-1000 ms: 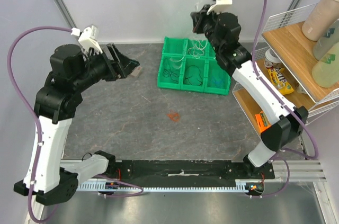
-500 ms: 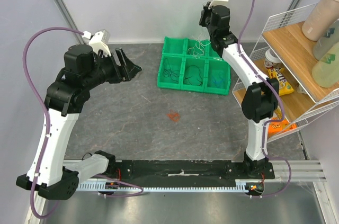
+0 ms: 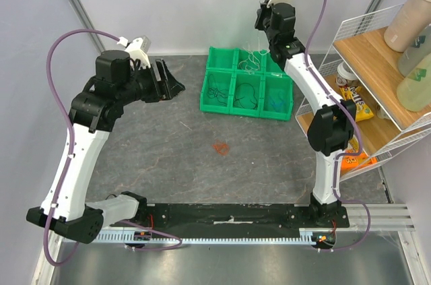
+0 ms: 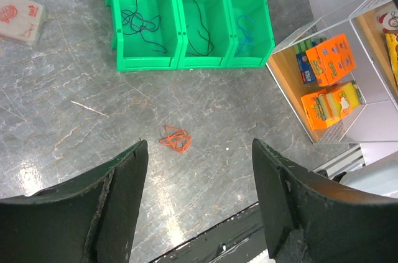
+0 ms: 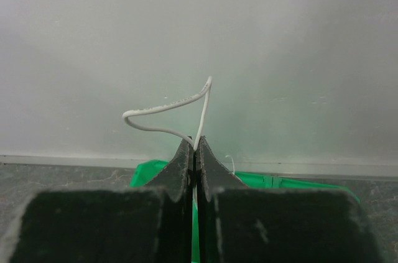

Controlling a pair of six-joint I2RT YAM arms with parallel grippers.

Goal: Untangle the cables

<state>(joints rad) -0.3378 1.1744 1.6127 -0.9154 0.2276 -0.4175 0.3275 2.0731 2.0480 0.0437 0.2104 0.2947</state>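
A small red-orange cable (image 3: 220,147) lies loose on the grey table; it also shows in the left wrist view (image 4: 175,139). Black cables (image 4: 138,19) and a blue cable (image 4: 246,29) lie in the green bin tray (image 3: 205,93). My right gripper (image 3: 261,23) is raised over the tray's back row and is shut on a white cable (image 5: 166,108) that loops up from its fingertips. More white cable (image 3: 250,62) hangs into the tray's back compartments. My left gripper (image 3: 172,83) is open and empty, held high at the table's left back, well away from the red-orange cable.
A wire shelf rack (image 3: 377,83) stands at the right with bottles, snack packs and orange boxes (image 4: 325,58). A small white packet (image 4: 20,8) lies left of the tray. The back wall is close behind the tray.
My left arm has lowered and swung right, toward the tray. My right arm has straightened and lowered the white cable over the tray's back row.
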